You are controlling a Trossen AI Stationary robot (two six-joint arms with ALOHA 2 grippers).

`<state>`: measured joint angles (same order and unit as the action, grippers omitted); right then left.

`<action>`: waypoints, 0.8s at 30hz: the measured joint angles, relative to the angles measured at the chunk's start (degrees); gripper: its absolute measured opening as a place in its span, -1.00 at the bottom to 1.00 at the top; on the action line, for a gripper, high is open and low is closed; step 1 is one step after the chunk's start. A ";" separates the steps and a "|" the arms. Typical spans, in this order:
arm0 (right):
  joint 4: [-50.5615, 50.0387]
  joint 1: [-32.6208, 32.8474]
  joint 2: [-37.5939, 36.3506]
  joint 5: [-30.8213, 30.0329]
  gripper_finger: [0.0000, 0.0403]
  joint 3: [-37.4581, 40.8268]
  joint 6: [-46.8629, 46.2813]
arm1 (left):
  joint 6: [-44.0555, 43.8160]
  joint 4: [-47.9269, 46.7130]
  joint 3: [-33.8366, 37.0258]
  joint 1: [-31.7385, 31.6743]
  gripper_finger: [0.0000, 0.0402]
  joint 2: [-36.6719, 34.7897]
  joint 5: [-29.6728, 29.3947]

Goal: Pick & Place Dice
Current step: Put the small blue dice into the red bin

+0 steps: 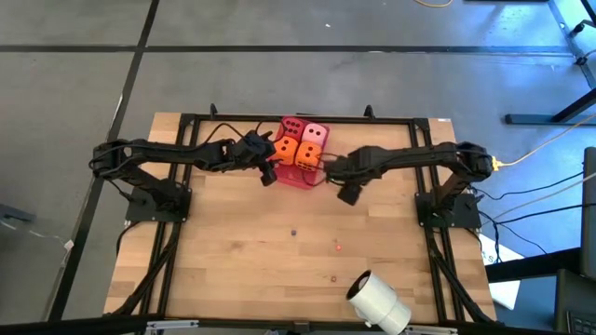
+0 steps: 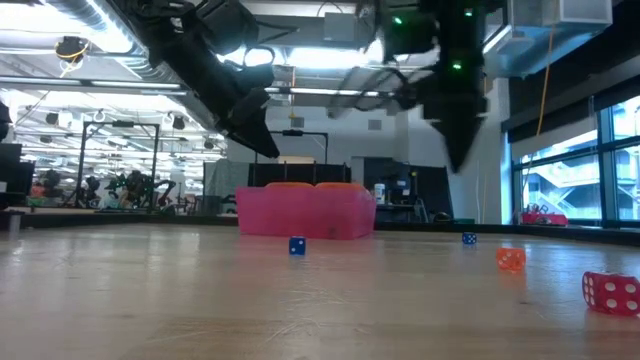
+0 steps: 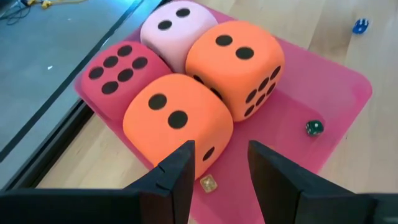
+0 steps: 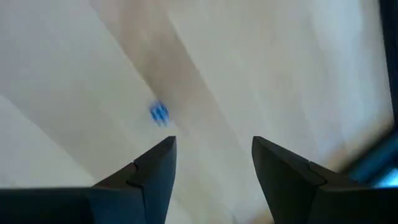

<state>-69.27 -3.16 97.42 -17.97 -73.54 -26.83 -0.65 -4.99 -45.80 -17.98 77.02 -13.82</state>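
Four dice sit packed together on a translucent red tray [image 3: 336, 93] at the table's far middle: a red one [image 3: 118, 68], a pale pink one [image 3: 174, 25] and two orange ones [image 3: 177, 118] [image 3: 239, 59]. From the high view I see them as a block [image 1: 300, 142]. My left gripper [image 3: 221, 165] hovers open just on the near side of the closer orange die, above the tray, touching nothing. My right gripper [image 4: 214, 152] is open over bare wood to the right of the tray [image 1: 346, 191], pointing steeply down.
Tiny dice lie around: a green one [image 3: 314, 127] and a yellowish one [image 3: 208, 183] on the tray, and blue [image 2: 297, 246], orange [image 2: 510, 259] and red [image 2: 612, 292] ones on the wood nearer the front. A white mug [image 1: 377, 302] lies at the near right. A black frame [image 1: 307, 119] borders the table.
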 joint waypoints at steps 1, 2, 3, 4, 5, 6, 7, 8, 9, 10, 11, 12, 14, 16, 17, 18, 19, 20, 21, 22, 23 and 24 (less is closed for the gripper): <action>-1.66 0.60 0.00 0.00 0.04 0.93 -1.55 | 0.01 -0.42 0.00 0.00 -0.29 0.00 0.00; -2.39 1.24 0.00 0.00 0.04 2.15 -2.57 | -0.01 -0.80 0.00 0.01 -0.29 0.00 0.01; -1.70 1.79 -0.02 0.11 0.04 3.29 -2.84 | -0.02 -1.14 0.00 0.01 -0.29 0.00 0.01; 0.48 2.28 -0.06 0.80 0.04 4.70 -2.86 | -0.02 -1.36 0.00 0.00 -0.29 0.01 0.00; 2.72 2.64 -0.06 2.40 0.04 6.15 -2.66 | -0.02 -1.37 0.00 0.00 -0.29 0.01 0.00; 4.40 2.98 -0.05 4.20 0.04 7.64 -2.08 | -0.02 -1.31 0.00 0.00 -0.29 0.00 0.00; 6.37 3.21 -0.04 6.03 0.04 9.22 -1.20 | -0.02 -1.29 0.00 0.00 -0.29 0.01 0.00; 9.18 3.42 -0.04 7.09 0.04 10.57 -0.53 | -0.04 -1.30 0.00 0.01 -0.29 0.00 0.02; 12.28 3.56 -0.04 7.35 0.04 11.91 0.20 | -0.04 -1.31 0.00 0.02 -0.29 0.00 0.01; 14.72 3.62 -0.04 7.33 0.04 13.14 0.41 | -0.05 -1.30 0.00 0.01 -0.29 0.00 0.00; 16.40 3.60 -0.04 7.36 0.04 14.10 0.69 | -0.25 -1.30 0.00 0.00 -0.29 0.00 0.00; 17.82 3.54 -0.04 7.39 0.04 14.83 1.42 | -0.34 -1.30 0.00 0.00 -0.29 0.00 0.00; 20.07 3.19 -0.04 7.45 0.04 15.76 3.72 | -0.94 -1.28 0.00 0.02 -0.29 0.00 0.02; 20.75 2.59 -0.04 7.47 0.04 16.20 5.42 | -1.09 -1.27 0.00 0.00 -0.29 0.02 0.00; 21.11 2.16 -0.04 7.45 0.04 16.31 5.87 | -1.11 -1.27 0.00 0.00 -0.29 0.00 0.00; 21.79 1.62 -0.04 7.44 0.04 16.40 6.21 | -1.32 -1.27 0.00 0.00 -0.29 0.00 0.00; 22.47 1.09 -0.04 7.40 0.04 16.58 6.30 | -1.64 -1.27 0.00 0.02 -0.29 0.00 0.01; 22.66 0.54 -0.04 7.31 0.04 16.78 6.30 | -1.91 -1.27 0.00 0.01 -0.29 0.00 0.02; 22.74 0.01 -0.04 7.12 0.04 16.95 6.22 | -2.15 -1.27 0.00 0.00 -0.29 0.00 0.02; 23.37 -0.53 -0.04 6.76 0.04 17.07 5.52 | -2.39 -1.27 0.00 0.00 -0.29 0.00 0.02; 24.12 -1.06 -0.04 6.61 0.04 17.13 4.43 | -2.61 -1.27 0.00 0.01 -0.29 0.00 0.02; 24.67 -1.56 -0.04 6.83 0.04 17.23 3.17 | -2.65 -1.27 0.00 0.00 -0.29 0.00 0.02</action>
<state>-44.60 -4.72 97.38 -11.14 -56.31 -23.66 -3.30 -6.26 -45.80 -17.97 77.01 -13.80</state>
